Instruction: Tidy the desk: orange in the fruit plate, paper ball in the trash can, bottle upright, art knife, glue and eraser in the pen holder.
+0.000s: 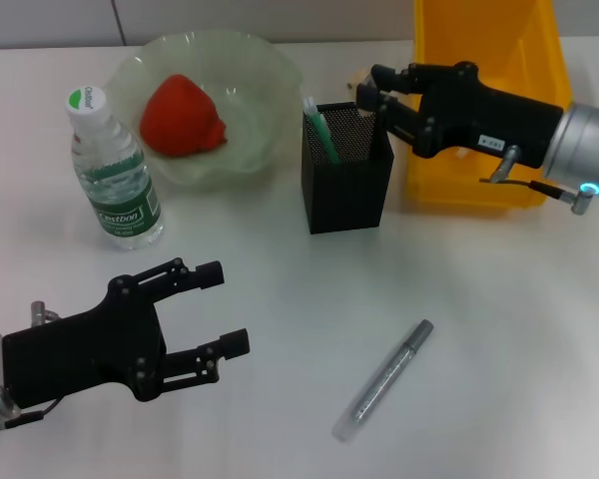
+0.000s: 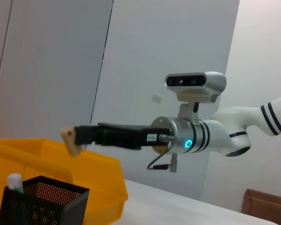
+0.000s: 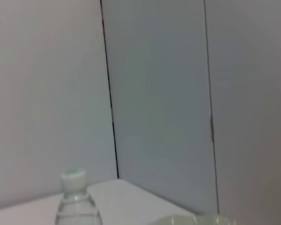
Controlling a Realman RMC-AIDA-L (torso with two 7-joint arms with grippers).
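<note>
Head view first: right claw (image 1: 364,95) reaches in from the right, clamped on a small tan eraser (image 1: 363,92) just above the black mesh pen holder (image 1: 346,180), which already has a white-capped green glue stick (image 1: 315,122) standing in it. Beside the holder sits a yellow bin (image 1: 479,110), presumably the trash can; whether a paper ball lies inside cannot be seen. A water bottle (image 1: 113,170) stands upright at the far left, and the pale green fruit plate (image 1: 250,100) holds a reddish-orange fruit (image 1: 182,118). On the bare counter (image 1: 499,329) lies a silver art knife (image 1: 384,381), well apart from the holder. Left claw (image 1: 220,309) hovers low at the near left, spread wide and empty.

Left wrist view: the right claw (image 2: 72,140) shows side-on, the eraser (image 2: 71,141) pinched at its tip above the holder (image 2: 42,204).

Right wrist view: only the bottle's cap (image 3: 74,176) and shoulders and the plate's rim (image 3: 196,219) show.

By my judgement, fruit, bottle and glue are done; the eraser needs dropping in, and the knife remains.
</note>
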